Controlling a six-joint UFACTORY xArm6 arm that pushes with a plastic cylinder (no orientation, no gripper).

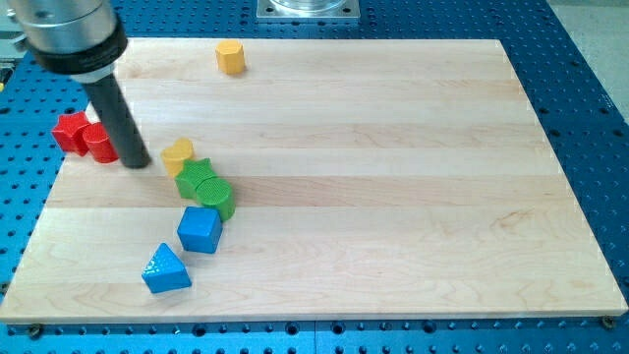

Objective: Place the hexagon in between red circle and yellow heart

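The yellow hexagon (230, 57) sits near the view's top edge of the wooden board (393, 177), left of centre. The red circle (99, 144) lies at the view's left, touching a red star-shaped block (71, 130) on its left. The yellow heart (178, 155) lies to the right of the red circle. My tip (137, 163) rests on the board in the gap between the red circle and the yellow heart, close to both. The rod rises up and to the left from there.
Two green blocks (206, 187) touch each other just below the yellow heart. A blue cube (200, 229) lies below them and a blue triangle (165, 269) further down-left. The board lies on a blue perforated table (590, 98).
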